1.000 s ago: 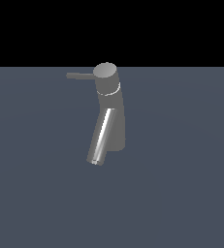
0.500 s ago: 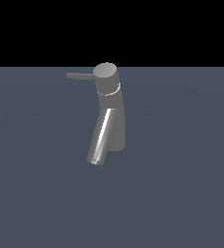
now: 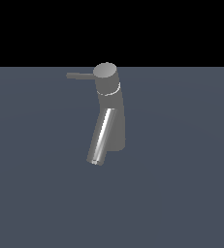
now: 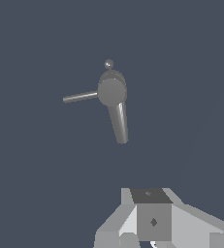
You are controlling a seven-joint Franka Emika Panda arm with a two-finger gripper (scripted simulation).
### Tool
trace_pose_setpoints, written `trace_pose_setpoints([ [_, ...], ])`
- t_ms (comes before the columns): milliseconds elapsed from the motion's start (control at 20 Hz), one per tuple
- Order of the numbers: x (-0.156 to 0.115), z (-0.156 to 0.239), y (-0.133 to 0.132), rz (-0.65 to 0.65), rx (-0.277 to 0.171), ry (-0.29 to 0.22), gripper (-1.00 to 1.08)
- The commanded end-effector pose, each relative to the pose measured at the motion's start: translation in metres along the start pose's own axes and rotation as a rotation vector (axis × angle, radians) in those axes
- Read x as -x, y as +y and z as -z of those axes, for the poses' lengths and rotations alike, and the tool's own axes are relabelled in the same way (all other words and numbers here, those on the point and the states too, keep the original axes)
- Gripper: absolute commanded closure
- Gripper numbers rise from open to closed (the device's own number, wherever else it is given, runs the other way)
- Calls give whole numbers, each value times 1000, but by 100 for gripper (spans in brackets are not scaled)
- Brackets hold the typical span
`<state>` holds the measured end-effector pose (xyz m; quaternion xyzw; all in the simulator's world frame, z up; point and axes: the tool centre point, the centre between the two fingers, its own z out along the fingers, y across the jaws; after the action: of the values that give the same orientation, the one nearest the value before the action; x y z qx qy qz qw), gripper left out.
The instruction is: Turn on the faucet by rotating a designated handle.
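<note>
- I see the faucet point(image 3: 110, 114) standing upright mid-worktop point(image 3: 181, 184), spout point(image 3: 101, 138) slanting down.
- Its handle point(image 3: 79, 75) sticks out sideways from the cap point(image 3: 105, 72), toward the exterior view's left.
- My tool point(image 4: 154, 227) hangs well apart from it; fingertips are out of frame, so I cannot tell its state.

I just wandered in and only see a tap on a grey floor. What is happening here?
A simulated robot arm is meant to turn on the faucet by rotating its handle, the thin rod sticking out sideways from the round cap. Nothing is touching the faucet. The arm does not appear in the exterior view; the wrist view looks down on the faucet from above, with only part of the gripper showing at the picture's edge, well away from the handle. The turning has not begun.
</note>
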<state>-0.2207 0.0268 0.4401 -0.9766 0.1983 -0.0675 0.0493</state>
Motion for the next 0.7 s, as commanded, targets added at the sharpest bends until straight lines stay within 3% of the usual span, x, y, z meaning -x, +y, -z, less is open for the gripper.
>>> trace_pose_setpoints([
  [0, 0, -11, -7, -68, -16, 19, 108],
  [650, -13, -63, -43, -406, -94, 119, 108],
])
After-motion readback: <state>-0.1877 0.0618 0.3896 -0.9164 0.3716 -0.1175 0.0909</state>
